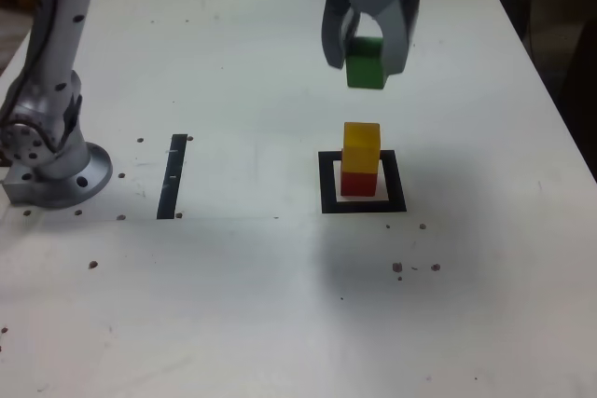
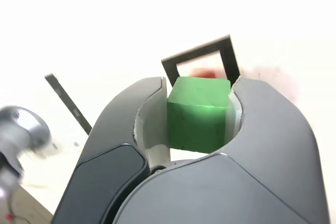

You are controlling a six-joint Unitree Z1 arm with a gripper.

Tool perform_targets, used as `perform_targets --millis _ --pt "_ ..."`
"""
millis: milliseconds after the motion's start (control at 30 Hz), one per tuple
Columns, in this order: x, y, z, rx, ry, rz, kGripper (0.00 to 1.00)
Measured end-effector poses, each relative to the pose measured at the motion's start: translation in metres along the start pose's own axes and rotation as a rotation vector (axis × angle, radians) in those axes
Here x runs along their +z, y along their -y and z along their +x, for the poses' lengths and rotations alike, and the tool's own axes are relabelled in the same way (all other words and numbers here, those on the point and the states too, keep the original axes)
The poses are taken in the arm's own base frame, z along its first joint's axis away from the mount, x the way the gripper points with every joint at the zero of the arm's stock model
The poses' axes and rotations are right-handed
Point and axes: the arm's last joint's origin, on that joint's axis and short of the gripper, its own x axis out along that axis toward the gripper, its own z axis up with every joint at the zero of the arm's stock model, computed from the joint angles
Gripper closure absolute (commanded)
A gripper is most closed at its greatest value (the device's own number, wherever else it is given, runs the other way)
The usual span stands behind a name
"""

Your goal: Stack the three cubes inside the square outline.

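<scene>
Pincer [image 2: 199, 113] grips the green cube [image 2: 198, 114]; only the exterior view shows the yellow cube [image 1: 362, 144].

Seen in the exterior view, the small matte green cube [image 1: 365, 63] hangs at twelve o'clock from the stacked small matte yellow cube [image 1: 362, 143], with bare white tabletop [image 1: 252, 100] showing between. Open surface spreads toward three and six o'clock; the straight black strip [image 1: 173, 176] lies flat toward nine.
</scene>
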Motion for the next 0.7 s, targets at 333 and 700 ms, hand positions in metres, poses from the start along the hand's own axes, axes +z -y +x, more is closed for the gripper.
perform_targets --millis 333,700 --pt "-0.005 0.034 0.005 -0.032 -0.044 -0.235 1.00" --pt "0.003 0.049 0.009 -0.029 -0.057 -0.254 1.00"
